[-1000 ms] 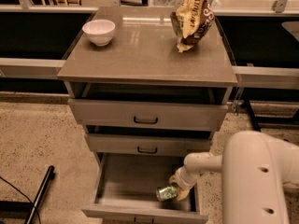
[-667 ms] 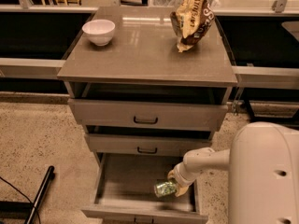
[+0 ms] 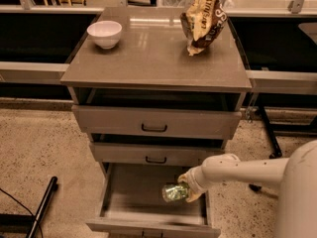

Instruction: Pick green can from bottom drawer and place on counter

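One green can (image 3: pixel 173 192) | on its side, pinched by gripper (image 3: pixel 185 189) | within open bottom drawer (image 3: pixel 133 195)

The cream-white gripper (image 3: pixel 184 191), in the grey-brown drawer (image 3: pixel 133 198) lowest under the counter (image 3: pixel 148 63), clasps a shiny green can (image 3: pixel 172 192). The counter is glossy grey-brown; on it, a white bowl (image 3: pixel 104 33) and a yellow-and-brown bag (image 3: pixel 203 19). The floor (image 3: pixel 39 143) is speckled beige.
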